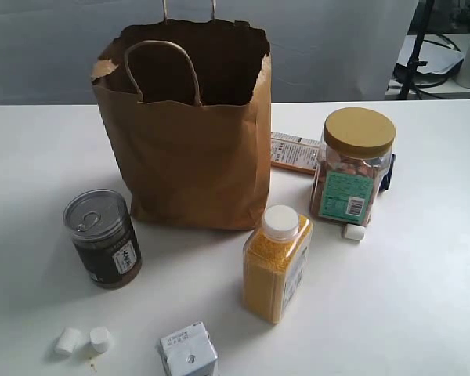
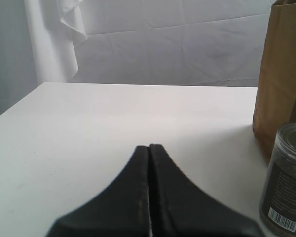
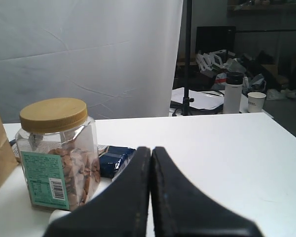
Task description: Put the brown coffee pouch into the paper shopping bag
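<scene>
One paper bag [image 1: 188, 164], one jar, one can, one bottle [image 1: 276, 266], three white cylinders [image 1: 100, 339]

Can [image 1: 102, 239] sits left of paper shopping bag [image 1: 188, 164], jar [image 1: 352, 168] right

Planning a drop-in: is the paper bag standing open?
Upright and open: the paper shopping bag stands on its base, rim spread wide.

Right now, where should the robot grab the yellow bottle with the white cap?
Grip the yellow bottle around its body just under the white cap, probably coming down from above: it stands upright, its sides look flat, and the bag and jar stand close behind it.
</scene>
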### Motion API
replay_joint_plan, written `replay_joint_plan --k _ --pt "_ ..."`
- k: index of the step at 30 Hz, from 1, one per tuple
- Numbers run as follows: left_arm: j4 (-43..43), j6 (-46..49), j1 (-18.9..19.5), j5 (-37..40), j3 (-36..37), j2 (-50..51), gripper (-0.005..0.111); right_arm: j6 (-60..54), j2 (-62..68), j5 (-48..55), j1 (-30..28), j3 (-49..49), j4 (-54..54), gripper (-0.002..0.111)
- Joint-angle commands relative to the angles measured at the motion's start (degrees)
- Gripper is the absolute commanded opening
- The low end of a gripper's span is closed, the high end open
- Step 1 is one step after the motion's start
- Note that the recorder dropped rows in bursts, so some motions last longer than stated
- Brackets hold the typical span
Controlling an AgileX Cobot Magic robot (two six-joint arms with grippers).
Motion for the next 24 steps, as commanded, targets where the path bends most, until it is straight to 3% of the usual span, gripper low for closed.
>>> replay_joint_plan --k 1,7,24 --pt "0.23 -0.20 0.21 -0.18 0.20 -0.20 0.000 0.04 -0.35 -0.04 0.59 0.20 0.39 0.000" --pt "0.23 -0.20 0.21 -0.18 0.20 -0.20 0.000 0.28 -0.35 -0.04 3.57 0.20 0.39 0.000" --pt "0.23 -0.20 0.21 -0.18 0.20 -0.20 0.000 0.13 -0.35 -0.04 3.55 0.20 0.39 0.000"
